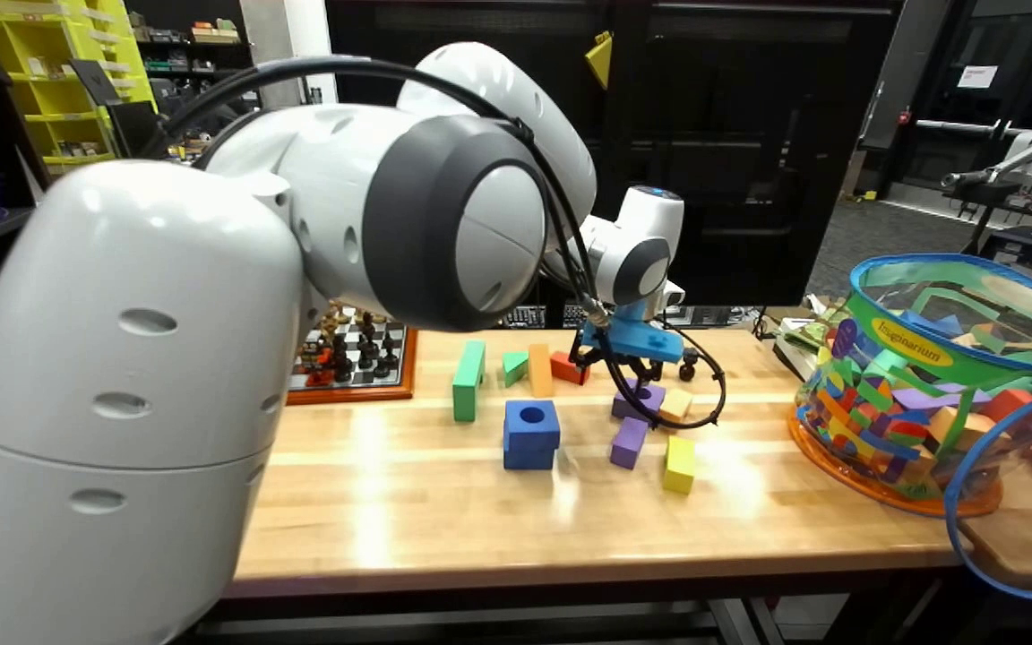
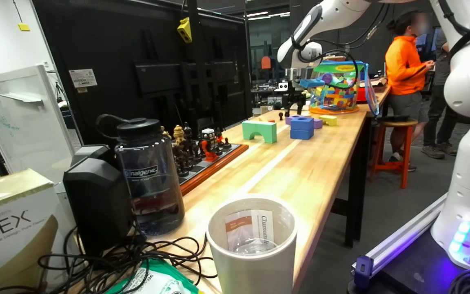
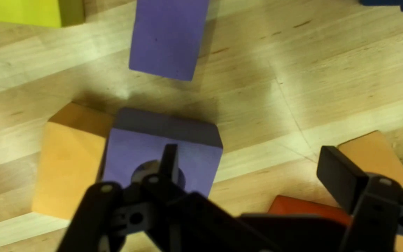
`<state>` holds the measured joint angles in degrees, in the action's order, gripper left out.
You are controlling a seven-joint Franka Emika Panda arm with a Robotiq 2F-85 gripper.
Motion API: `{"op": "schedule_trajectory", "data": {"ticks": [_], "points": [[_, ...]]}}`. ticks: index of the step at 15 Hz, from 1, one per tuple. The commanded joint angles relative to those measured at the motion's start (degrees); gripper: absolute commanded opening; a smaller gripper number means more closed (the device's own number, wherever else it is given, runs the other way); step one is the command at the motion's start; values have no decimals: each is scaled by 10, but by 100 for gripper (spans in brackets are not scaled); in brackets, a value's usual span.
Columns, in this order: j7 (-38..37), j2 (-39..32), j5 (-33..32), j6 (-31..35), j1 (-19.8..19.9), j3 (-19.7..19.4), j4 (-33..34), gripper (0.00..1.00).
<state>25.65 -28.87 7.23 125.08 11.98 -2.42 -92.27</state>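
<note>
We're probably lining up, gripper (image 3: pixel 254 171) spread wide, holding nothing, near the holed purple block (image 3: pixel 145 145); any grab's needing recentring.

From my distant seat I see a glossy wooden tabletop (image 1: pixel 444 528), a smooth, matt purple block (image 3: pixel 135 145), a shiny-shelled arm (image 1: pixel 328 170) (plastic-looking from here) and a glossy, clear plastic bag (image 1: pixel 912 343).

In the wrist view, we see a purple block (image 3: pixel 145 145) lower left and a yellow block (image 3: pixel 30 12) upper left.
</note>
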Motion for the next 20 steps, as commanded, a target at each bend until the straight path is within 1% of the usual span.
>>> {"op": "schedule_trajectory", "data": {"ticks": [1, 6, 19, 20], "points": [[-1, -20, -2, -8, 10, 8, 34, 100], [-1, -41, -1, -16, 13, 10, 62, 100], [-2, -72, 0, -29, 22, 17, 100, 100], [-2, -74, 0, -33, 22, 17, 103, 96]]}}
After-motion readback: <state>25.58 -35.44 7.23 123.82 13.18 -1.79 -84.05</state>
